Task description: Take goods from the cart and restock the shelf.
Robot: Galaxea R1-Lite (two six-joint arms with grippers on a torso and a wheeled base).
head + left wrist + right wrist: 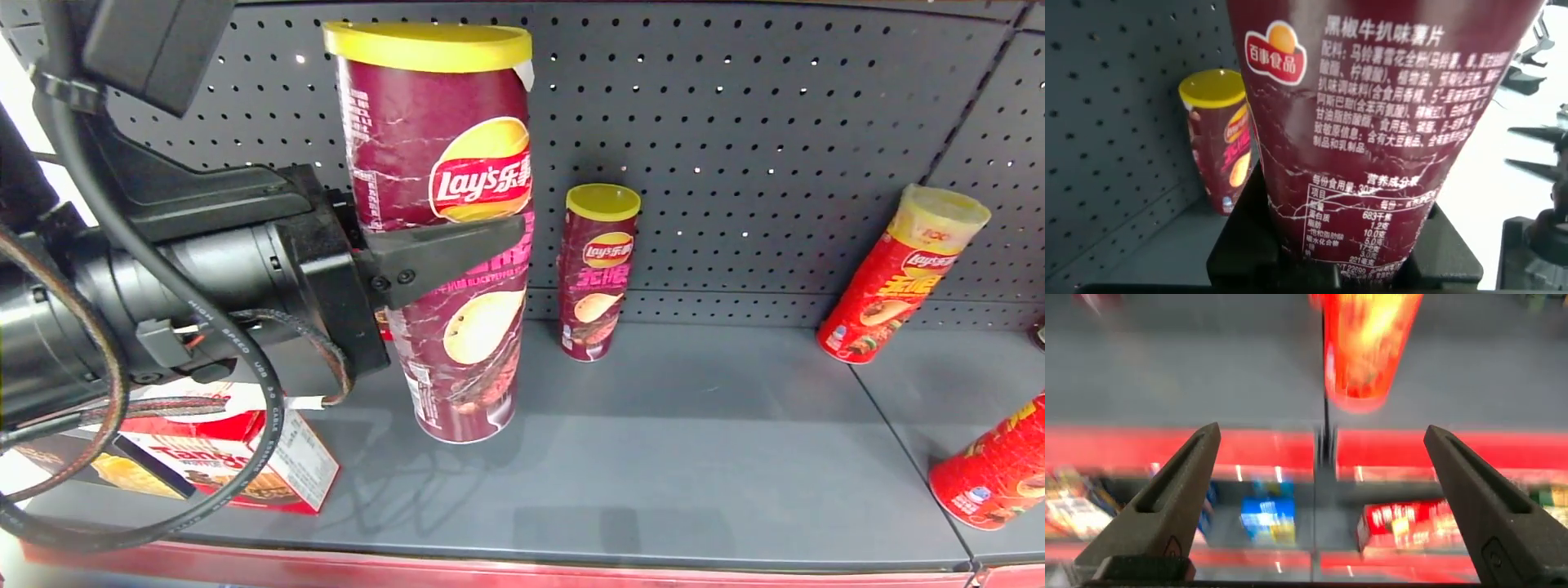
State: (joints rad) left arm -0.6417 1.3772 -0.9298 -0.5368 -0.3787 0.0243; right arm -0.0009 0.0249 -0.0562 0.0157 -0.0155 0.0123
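My left gripper (447,255) is shut on a tall maroon chip can (445,229) with a yellow lid, gripping it around the middle and holding it upright. The can's base is at or just above the grey shelf floor (694,441); I cannot tell if it touches. In the left wrist view the held can (1372,122) is close up. A second, matching maroon can (598,269) (1218,139) stands by the pegboard back wall, behind and to the right of the held one. My right gripper (1323,498) is open and holds nothing, in front of the shelf's red front edge (1249,449).
A red chip can (898,278) stands near the back wall at the right. Another red can (996,474) (1368,343) stands upright near the front right. A red and white box (245,469) lies at the front left. Packaged goods (1266,518) fill the shelf below.
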